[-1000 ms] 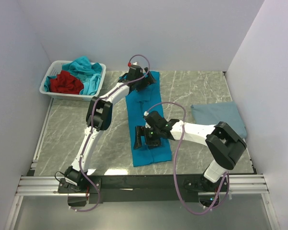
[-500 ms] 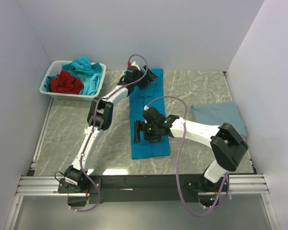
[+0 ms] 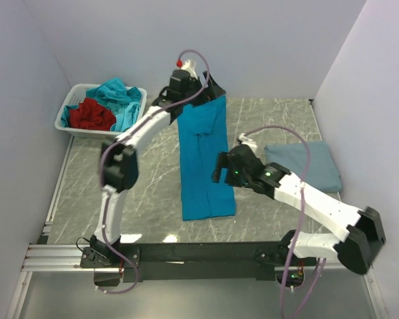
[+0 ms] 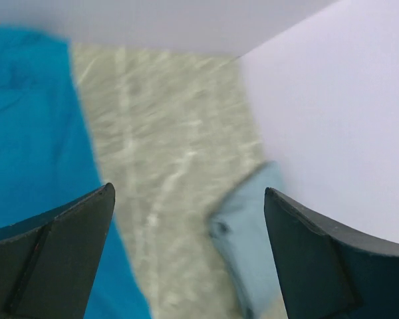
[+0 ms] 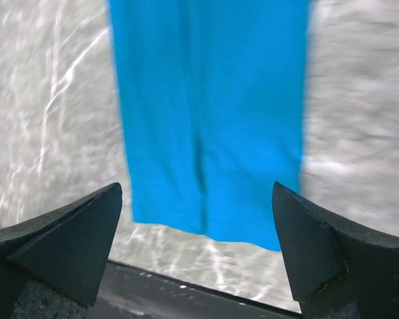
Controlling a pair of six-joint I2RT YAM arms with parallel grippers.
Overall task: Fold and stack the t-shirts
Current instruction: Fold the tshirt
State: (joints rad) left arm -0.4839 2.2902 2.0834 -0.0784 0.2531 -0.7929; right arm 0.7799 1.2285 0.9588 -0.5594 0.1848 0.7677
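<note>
A bright teal-blue t-shirt (image 3: 203, 156) lies folded into a long strip down the middle of the table; it also shows in the right wrist view (image 5: 209, 113) and the left wrist view (image 4: 26, 133). A slate-blue t-shirt (image 3: 304, 165) lies folded at the right; it shows in the left wrist view (image 4: 253, 246). Turquoise (image 3: 120, 93) and red (image 3: 90, 114) shirts fill the basket. My left gripper (image 3: 209, 88) is open and empty above the strip's far end. My right gripper (image 3: 225, 167) is open and empty, raised over the strip's right edge.
The white slatted basket (image 3: 68, 106) stands at the back left corner. White walls enclose the table at the back and both sides. A black rail (image 3: 199, 252) runs along the near edge.
Both grippers have let go of the teal-blue shirt and lifted away; the right arm swung out to the right, the left rose at the far end. The shirt lies flat as a strip.
</note>
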